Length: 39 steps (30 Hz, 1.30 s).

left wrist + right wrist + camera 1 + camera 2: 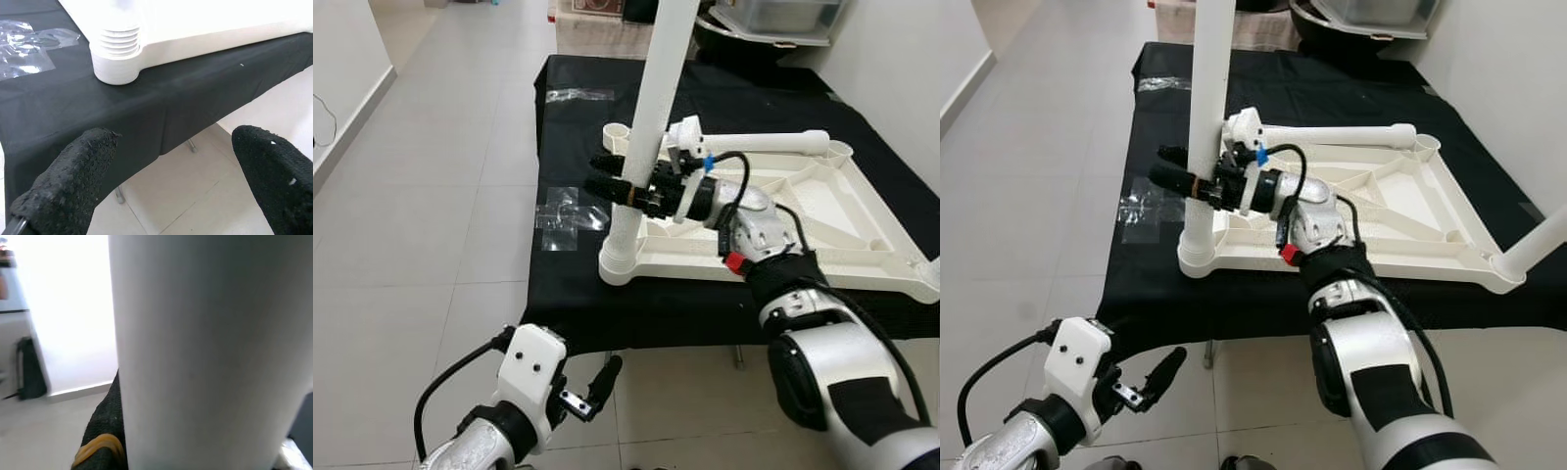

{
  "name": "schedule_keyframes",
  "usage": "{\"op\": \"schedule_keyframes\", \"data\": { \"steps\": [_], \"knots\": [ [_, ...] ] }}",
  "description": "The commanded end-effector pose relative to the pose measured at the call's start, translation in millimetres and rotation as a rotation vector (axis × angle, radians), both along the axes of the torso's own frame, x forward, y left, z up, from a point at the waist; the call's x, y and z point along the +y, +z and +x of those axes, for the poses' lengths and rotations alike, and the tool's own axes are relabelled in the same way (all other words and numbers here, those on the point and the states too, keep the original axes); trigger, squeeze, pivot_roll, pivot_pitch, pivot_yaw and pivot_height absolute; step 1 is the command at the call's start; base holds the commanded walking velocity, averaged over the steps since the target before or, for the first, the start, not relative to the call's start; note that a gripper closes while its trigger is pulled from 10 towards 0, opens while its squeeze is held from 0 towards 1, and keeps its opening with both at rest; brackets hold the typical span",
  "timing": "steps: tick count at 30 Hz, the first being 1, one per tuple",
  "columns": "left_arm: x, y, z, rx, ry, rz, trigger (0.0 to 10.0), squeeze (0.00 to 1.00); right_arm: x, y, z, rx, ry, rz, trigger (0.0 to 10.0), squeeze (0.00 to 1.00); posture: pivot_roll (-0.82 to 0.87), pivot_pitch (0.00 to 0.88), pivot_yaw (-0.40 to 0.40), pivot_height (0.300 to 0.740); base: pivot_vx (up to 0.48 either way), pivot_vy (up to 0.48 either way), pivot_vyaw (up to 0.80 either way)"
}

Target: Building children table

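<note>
The right gripper (607, 181) is reaching in from the side, and its black fingers (1173, 168) are clenching around the white leg (651, 117) partway up its shaft, with one finger showing on each side of it. In the right wrist view the leg (205, 352) is pressing right up against the camera, with a finger and a yellow band just beside it. The leg's long axis is running nearly upright, tilting slightly away from the robot at the top, while the fingers are lying roughly level, so the grip is crossing the axis squarely. That is the relation the next move seems to depend on: any turning or pressing down has to go along this upright line into the corner socket (625, 259), where the leg's threaded foot is already sitting.

The socket belongs to the upturned white tabletop (822, 211), which is lying flat on the black-covered desk (558, 294), near its front edge. Another leg (759, 143) is lying across the far side of the tabletop.

The left gripper (592, 392) is hanging low in front of the desk edge, its fingers (73, 181) spread apart and holding nothing. The right arm is clearly the nearer one to the work.
</note>
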<state>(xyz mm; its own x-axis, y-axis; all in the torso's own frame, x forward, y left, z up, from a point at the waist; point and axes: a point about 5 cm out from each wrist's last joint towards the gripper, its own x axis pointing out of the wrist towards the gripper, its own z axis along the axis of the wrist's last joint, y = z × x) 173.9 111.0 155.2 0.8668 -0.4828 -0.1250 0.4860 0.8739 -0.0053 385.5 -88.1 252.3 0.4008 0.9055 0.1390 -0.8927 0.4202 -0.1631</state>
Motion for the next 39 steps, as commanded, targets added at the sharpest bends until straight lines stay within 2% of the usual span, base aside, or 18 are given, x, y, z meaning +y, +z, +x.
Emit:
{"op": "schedule_keyframes", "data": {
  "steps": [1, 2, 3, 8, 9, 11, 12, 14, 17, 19, 21, 22, 23, 27, 28, 32, 35, 39],
  "knots": [
    [-2.3, -5, -0.4, 0.017, 0.001, -0.001, 10.0, 0.0, -9.9, -34, 4.2, 0.129, -0.175, -0.044, 10.0, 0.0, 0.17, 0.181, -0.126, 0.74, 0.0, 0.0, 0.0],
    [-2.3, -5, -0.4, 0.017, 0.001, -0.001, 10.0, 0.0, -9.9, -34, 4.2, 0.129, -0.175, -0.044, 10.0, 0.0, 0.17, 0.181, -0.126, 0.74, 0.0, 0.0, 0.0],
    [-2.7, -5, 0.1, 0.016, 0.001, -0.002, 10.0, 0.0, -11.1, -35, 6.0, 0.154, -0.234, -0.032, 10.0, 0.0, 0.16, 0.181, -0.125, 0.74, 0.0, 0.0, 0.0],
    [-3.5, -5, 1.8, 0.01, 0.004, -0.004, 10.0, 0.0, -29.5, -42, 19.9, 0.245, -0.664, -0.006, 10.0, 0.0, 0.15, 0.186, -0.125, 0.74, 0.0, 0.0, 0.0],
    [-3.5, -5, 1.8, 0.01, 0.004, -0.004, 10.0, 0.0, -29.5, -42, 19.9, 0.245, -0.664, -0.006, 10.0, 0.0, 0.15, 0.186, -0.125, 0.74, 0.0, 0.0, 0.0],
    [-3.7, -5, 2.1, 0.007, 0.005, -0.003, 10.0, 0.0, -36.1, -43, 23.1, 0.29, -0.836, 0.043, 10.0, 0.0, 0.15, 0.186, -0.125, 0.74, 0.0, 0.0, 0.0],
    [-3.7, -5, 2.1, 0.007, 0.005, -0.003, 10.0, 0.0, -36.1, -43, 23.1, 0.29, -0.836, 0.043, 10.0, 0.0, 0.15, 0.186, -0.125, 0.74, 0.0, 0.0, 0.0],
    [-3.9, -5, 2.3, 0.005, 0.006, -0.003, 10.0, 0.0, -38.0, -42, 23.2, 0.312, -0.973, 0.078, 10.0, 0.0, 0.15, 0.188, -0.125, 0.74, 0.0, 0.0, 0.0],
    [-3.9, -5, 2.4, 0.004, 0.006, -0.004, 10.0, 0.0, -37.7, -42, 22.5, 0.317, -1.015, 0.087, 10.0, 0.0, 0.15, 0.188, -0.125, 0.74, 0.0, 0.0, 0.0],
    [-3.8, -5, 2.9, 0.004, 0.008, -0.005, 10.0, 0.0, -29.1, -41, 17.3, 0.301, -1.185, 0.147, 10.0, 0.0, 0.15, 0.188, -0.127, 0.74, 0.0, 0.0, 0.0],
    [-3.8, -5, 2.9, 0.004, 0.008, -0.005, 10.0, 0.0, -29.1, -41, 17.3, 0.301, -1.185, 0.147, 10.0, 0.0, 0.15, 0.188, -0.127, 0.74, 0.0, 0.0, 0.0],
    [-3.9, -5, 3.2, 0.003, 0.009, -0.005, 10.0, 0.0, -18.3, -42, 11.3, 0.306, -1.308, 0.207, 10.0, 0.0, 0.16, 0.189, -0.126, 0.74, 0.0, 0.0, 0.0],
    [-4.1, -5, 3.3, 0.003, 0.008, -0.004, 10.0, 0.0, -11.8, -43, 9.3, 0.319, -1.366, 0.229, 10.0, 0.0, 0.17, 0.19, -0.125, 0.74, 0.0, 0.0, 0.0],
    [-4.3, -6, 3.3, 0.003, 0.007, -0.003, 10.0, 0.0, -7.0, -43, 8.1, 0.322, -1.41, 0.257, 10.0, 0.0, 0.17, 0.19, -0.125, 0.74, 0.0, 0.0, 0.0],
    [-4.1, -6, 2.9, 0.004, 0.008, -0.001, 10.0, 0.0, -1.5, -43, 7.7, 0.348, -1.523, 0.272, 10.0, 0.0, 0.17, 0.191, -0.128, 0.74, 0.0, 0.0, 0.0],
    [-3.8, -6, 1.9, 0.006, 0.008, -0.001, 10.0, 0.0, -1.9, -44, 7.9, 0.38, -1.643, 0.256, 10.0, 0.0, 0.17, 0.191, -0.126, 0.74, 0.0, 0.0, 0.0],
    [-3.7, -6, 1.7, 0.006, 0.007, 0.0, 10.0, 0.0, -2.1, -44, 7.6, 0.393, -1.682, 0.257, 10.0, 0.0, 0.17, 0.193, -0.129, 0.74, 0.0, 0.0, 0.0],
    [-4.0, -6, 2.0, 0.004, 0.004, 0.0, 10.0, 0.0, 0.5, -43, 1.9, 0.433, -1.879, 0.28, 10.0, 0.0, 0.18, 0.197, -0.128, 0.74, 0.0, 0.0, 0.0]
  ]
}}
